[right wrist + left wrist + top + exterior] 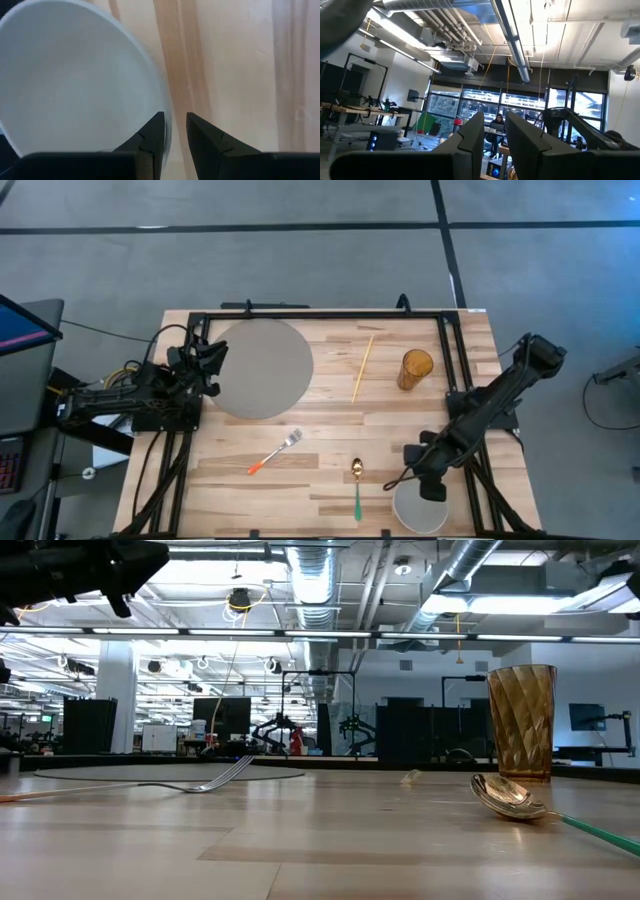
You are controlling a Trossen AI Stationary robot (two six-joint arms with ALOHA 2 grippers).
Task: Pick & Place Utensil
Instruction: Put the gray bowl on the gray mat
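Observation:
An orange-handled fork (275,452) and a green-handled spoon (357,483) lie flat on the wooden table, with the fork left of the spoon. In the low view the fork (215,780) rests on the curve behind its tines and the spoon (510,798) on its bowl. My right gripper (428,483) points down over the far rim of a white bowl (420,512). Its fingers stand a narrow gap apart above that rim (167,125) and hold nothing (175,131). My left gripper (208,365) waits at the left edge of a grey plate (262,368), raised and pointing into the room (495,135), fingers close together.
An amber cup (415,368) stands toward the far right, and a pale chopstick (362,367) lies between it and the plate. A black frame (330,315) runs along the far edge and both sides. Bare wood lies between the fork, the spoon and the plate.

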